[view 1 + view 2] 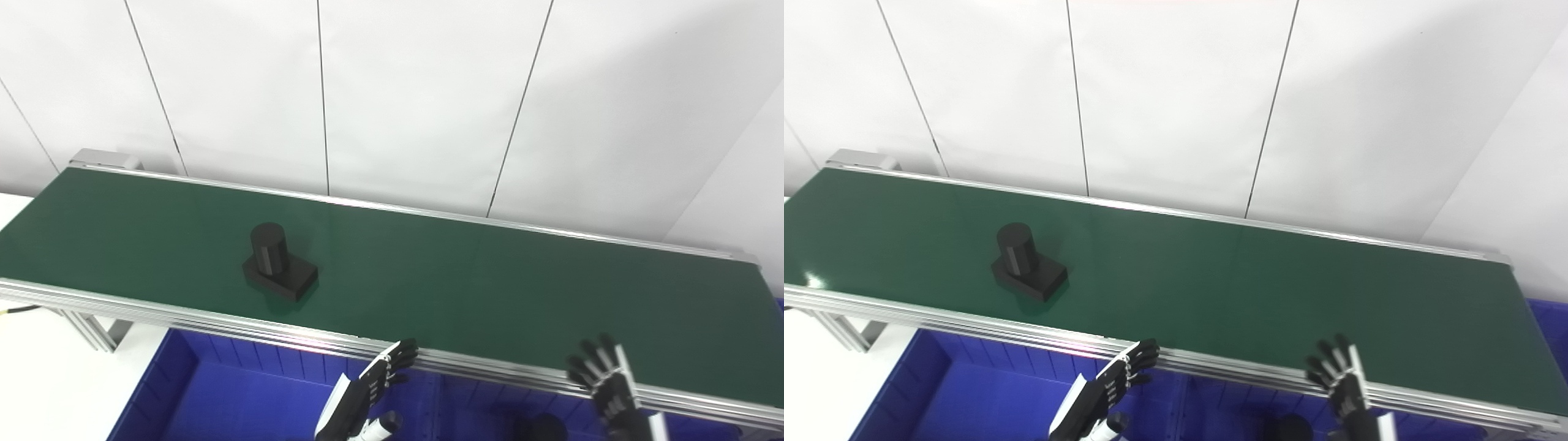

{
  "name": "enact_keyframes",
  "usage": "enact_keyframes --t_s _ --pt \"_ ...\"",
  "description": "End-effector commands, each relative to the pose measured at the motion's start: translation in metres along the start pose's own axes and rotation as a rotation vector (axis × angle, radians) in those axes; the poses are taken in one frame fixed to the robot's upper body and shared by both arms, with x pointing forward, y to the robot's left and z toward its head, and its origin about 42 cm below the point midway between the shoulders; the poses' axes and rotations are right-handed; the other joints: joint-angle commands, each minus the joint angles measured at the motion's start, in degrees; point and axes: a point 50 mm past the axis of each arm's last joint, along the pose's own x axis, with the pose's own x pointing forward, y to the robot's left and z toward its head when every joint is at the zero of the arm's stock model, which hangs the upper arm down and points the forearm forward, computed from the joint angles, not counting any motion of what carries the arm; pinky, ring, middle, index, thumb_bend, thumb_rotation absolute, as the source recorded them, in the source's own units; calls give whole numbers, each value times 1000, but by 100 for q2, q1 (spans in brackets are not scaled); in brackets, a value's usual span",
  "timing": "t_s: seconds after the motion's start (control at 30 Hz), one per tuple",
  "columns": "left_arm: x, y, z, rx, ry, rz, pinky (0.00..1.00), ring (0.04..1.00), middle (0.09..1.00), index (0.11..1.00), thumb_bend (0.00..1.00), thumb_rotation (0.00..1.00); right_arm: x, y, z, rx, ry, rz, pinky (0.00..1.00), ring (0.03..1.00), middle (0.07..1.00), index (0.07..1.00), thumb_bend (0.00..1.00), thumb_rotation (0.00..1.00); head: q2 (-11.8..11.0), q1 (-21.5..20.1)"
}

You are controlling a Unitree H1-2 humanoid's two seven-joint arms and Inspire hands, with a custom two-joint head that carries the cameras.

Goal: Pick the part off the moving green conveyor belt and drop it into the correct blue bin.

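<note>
A black part (277, 262), an upright cylinder on a square base, stands on the green conveyor belt (459, 288) left of the middle, near the front edge. My left hand (367, 392) is open and empty below the belt's front rail, to the right of the part and apart from it. My right hand (606, 383) is open and empty, fingers up, at the front rail further right. A blue bin (245, 392) lies below the belt under the left hand.
The belt's aluminium front rail (184, 318) runs between my hands and the belt. A second blue bin (478, 416) at the bottom holds a dark round object (545, 425). A white panelled wall stands behind. A white surface (37, 373) lies at the lower left.
</note>
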Motion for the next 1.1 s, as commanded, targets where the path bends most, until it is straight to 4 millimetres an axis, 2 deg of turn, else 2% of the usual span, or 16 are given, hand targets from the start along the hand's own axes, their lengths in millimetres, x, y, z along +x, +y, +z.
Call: enact_keyframes --t_s 0.0,0.23,0.4,0.63,0.73,0.87,1.07 --pt "12 -3 10 1 -72 0 818 871 868 894 915 884 19 -6 18 26 -123 -29 747 818 932 999 907 1000 7 2" --pt "17 -4 11 -3 -77 -5 813 863 860 897 917 894 38 -22 18 35 -148 -52 742 805 923 989 910 981 0 -62" --pt "20 -4 11 -3 -80 -1 805 855 855 898 900 899 51 -27 17 39 -159 -47 737 810 912 978 874 953 -38 -87" --pt "24 -3 12 -9 -84 2 799 848 847 895 896 892 75 -27 14 39 -176 -57 755 803 900 958 857 929 -31 -74" --pt "23 -4 12 -4 -86 -6 805 846 843 897 899 898 92 -26 13 11 -180 -31 764 810 907 953 846 917 -35 -53" --pt "22 -6 13 -5 -88 -12 807 845 838 906 909 902 111 -24 10 -31 -179 17 748 803 900 943 798 886 -39 -26" --pt "20 -6 15 -13 -94 -12 810 833 817 905 917 892 136 -10 8 -66 -180 72 691 786 907 932 817 800 -32 -4"
